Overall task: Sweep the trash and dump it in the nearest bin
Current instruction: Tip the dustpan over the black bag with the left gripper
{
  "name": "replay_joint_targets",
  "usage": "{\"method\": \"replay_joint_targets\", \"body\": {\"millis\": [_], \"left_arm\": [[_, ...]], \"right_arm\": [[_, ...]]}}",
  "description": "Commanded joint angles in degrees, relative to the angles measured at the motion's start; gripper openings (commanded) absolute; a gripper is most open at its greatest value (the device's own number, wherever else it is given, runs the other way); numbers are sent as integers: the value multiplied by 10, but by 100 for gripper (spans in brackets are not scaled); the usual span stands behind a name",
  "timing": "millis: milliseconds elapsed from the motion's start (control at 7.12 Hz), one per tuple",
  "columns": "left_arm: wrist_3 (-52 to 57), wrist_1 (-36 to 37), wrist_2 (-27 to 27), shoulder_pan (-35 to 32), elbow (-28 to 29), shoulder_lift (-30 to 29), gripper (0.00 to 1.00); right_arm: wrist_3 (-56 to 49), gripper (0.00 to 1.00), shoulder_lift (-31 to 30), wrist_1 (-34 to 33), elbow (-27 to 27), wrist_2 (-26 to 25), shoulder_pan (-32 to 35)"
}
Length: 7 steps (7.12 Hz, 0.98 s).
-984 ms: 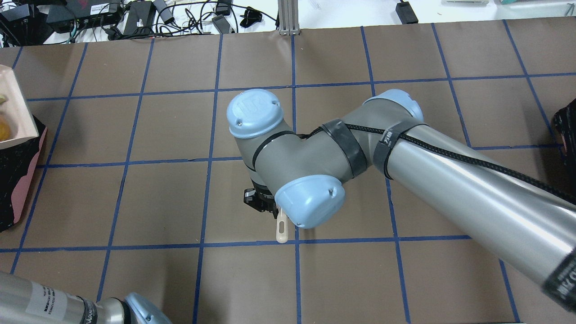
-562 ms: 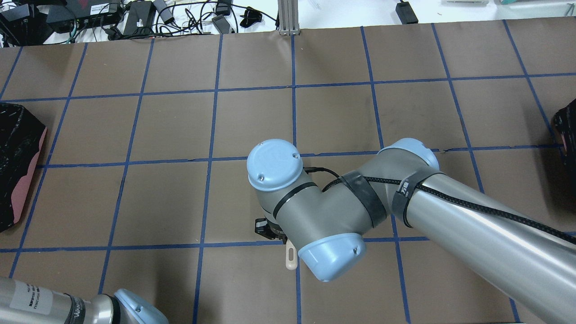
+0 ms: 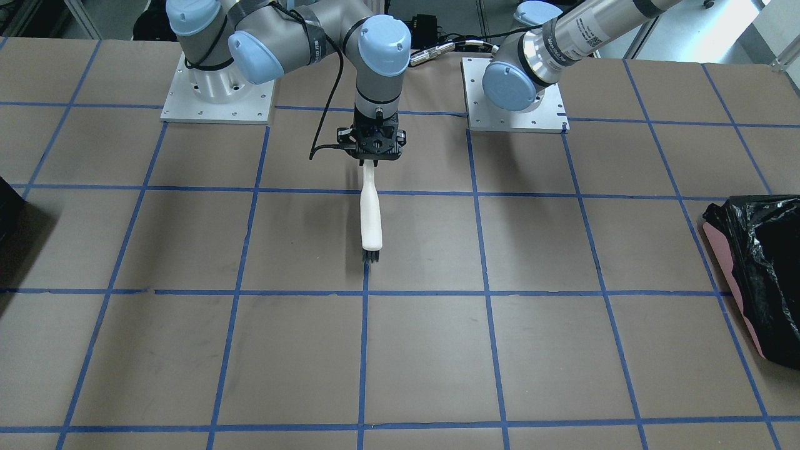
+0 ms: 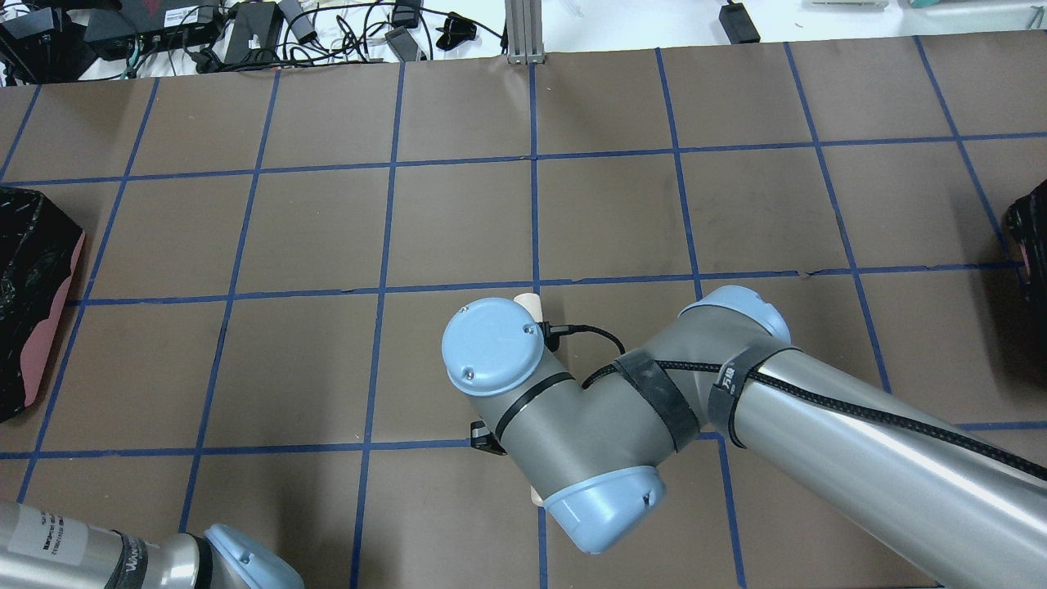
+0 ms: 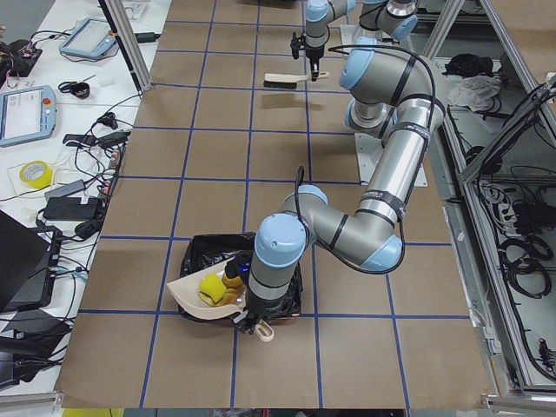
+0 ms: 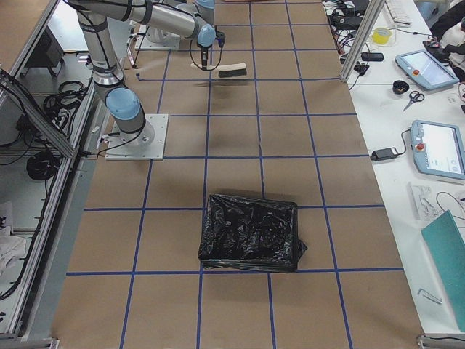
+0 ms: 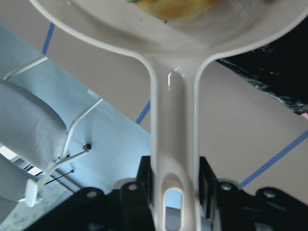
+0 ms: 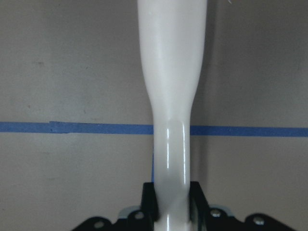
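My left gripper (image 7: 174,195) is shut on the handle of the white dustpan (image 7: 174,120). In the exterior left view the dustpan (image 5: 189,294) hangs over the near corner of the bin (image 5: 213,250), a black bag with pink sides. The trash (image 5: 217,287), a yellow block and a golden-brown lump, lies in the pan. The bin also shows in the front-facing view (image 3: 765,262) and in the overhead view (image 4: 33,270). My right gripper (image 3: 372,153) is shut on the white handle of a brush (image 3: 370,219), bristles just above the table's middle.
A plain black boxy container (image 6: 251,233) stands at the table's right end and shows at the overhead view's right edge (image 4: 1032,237). The right arm's wrist (image 4: 523,384) hides its gripper from above. Cables and devices (image 4: 245,33) lie beyond the far edge.
The right arm has pulled back toward the robot's side with the brush. The dustpan, at the overhead view's left edge a second ago, has left that view.
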Motion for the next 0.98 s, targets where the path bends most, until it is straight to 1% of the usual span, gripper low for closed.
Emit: {"method": "replay_joint_targets", "body": {"millis": [0, 141, 281, 422, 703, 843], "left_arm": [[96, 116, 65, -36, -47, 12, 0], [118, 120, 68, -38, -65, 24, 0], [147, 118, 69, -38, -66, 28, 0], [150, 118, 70, -38, -66, 35, 0], [154, 111, 68, -41, -63, 52, 0], [153, 109, 69, -57, -63, 66, 0]], "right_arm": [[-11, 0, 6, 5, 0, 1, 1], [-12, 0, 9, 5, 0, 2, -2], [-29, 0, 11, 14, 0, 2, -9], [-42, 0, 11, 34, -1, 2, -10], [-39, 0, 27, 30, -6, 5, -10], [-37, 0, 33, 27, -8, 12, -10]]}}
